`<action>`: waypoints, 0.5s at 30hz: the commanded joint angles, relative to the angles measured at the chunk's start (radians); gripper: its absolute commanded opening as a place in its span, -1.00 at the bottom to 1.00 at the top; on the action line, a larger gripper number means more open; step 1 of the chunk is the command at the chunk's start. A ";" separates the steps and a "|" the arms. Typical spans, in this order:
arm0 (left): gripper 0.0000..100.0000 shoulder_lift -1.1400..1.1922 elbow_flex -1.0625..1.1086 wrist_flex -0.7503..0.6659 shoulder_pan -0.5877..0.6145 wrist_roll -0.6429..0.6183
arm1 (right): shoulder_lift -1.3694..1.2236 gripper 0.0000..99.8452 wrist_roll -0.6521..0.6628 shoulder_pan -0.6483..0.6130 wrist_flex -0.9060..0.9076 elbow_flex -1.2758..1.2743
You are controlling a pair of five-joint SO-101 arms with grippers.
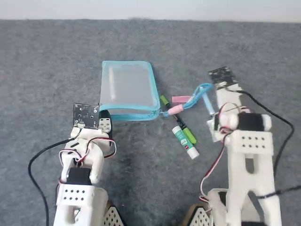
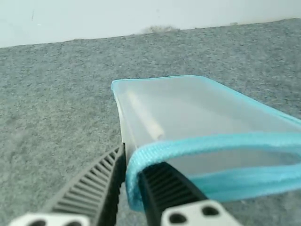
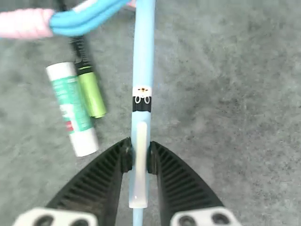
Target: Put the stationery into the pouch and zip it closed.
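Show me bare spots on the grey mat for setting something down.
Free: grey felt mat beyond the translucent teal-trimmed pouch toward the wall, outside the left gripper, and between the arms. Crowded: between pouch and right gripper holding the light blue pen, around the white glue stick and green marker.

The counter point(image 1: 47, 56) is covered in grey, felt-like fabric with a coarse, mottled nap; along its far side it meets a plain white wall point(image 1: 150, 8); at that seam a small fuzzy tuft point(image 2: 160, 29) of grey fibre stands up; the light is soft and even, the shadows faint.
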State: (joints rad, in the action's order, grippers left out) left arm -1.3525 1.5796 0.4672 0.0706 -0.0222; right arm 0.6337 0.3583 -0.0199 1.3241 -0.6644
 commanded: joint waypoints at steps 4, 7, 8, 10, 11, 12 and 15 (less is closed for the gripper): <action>-0.98 0.011 -0.030 -0.028 0.002 0.008 | 0.108 -0.99 -0.018 -0.213 0.136 0.100; -0.98 0.011 -0.030 -0.031 -0.002 0.009 | 0.108 -0.99 -0.018 -0.280 0.196 0.166; -0.98 0.011 -0.030 -0.032 -0.002 0.009 | 0.108 -0.99 -0.018 -0.298 0.211 0.184; -0.98 0.011 -0.030 -0.032 -0.002 0.009 | 0.108 -0.99 -0.018 -0.329 0.232 0.212; -0.98 0.011 -0.030 -0.032 -0.002 0.009 | 0.108 -0.99 -0.018 -0.343 0.236 0.218; -0.98 0.011 -0.030 -0.032 -0.002 0.009 | 0.108 -0.99 -0.018 -0.354 0.239 0.226; -0.98 0.011 -0.030 -0.032 -0.002 0.009 | 0.108 -0.99 -0.018 -0.366 0.236 0.235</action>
State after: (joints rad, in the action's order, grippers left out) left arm -1.3525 1.5796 0.4672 0.0752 -0.0222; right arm 0.6997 0.3552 -0.3590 1.5497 -0.4941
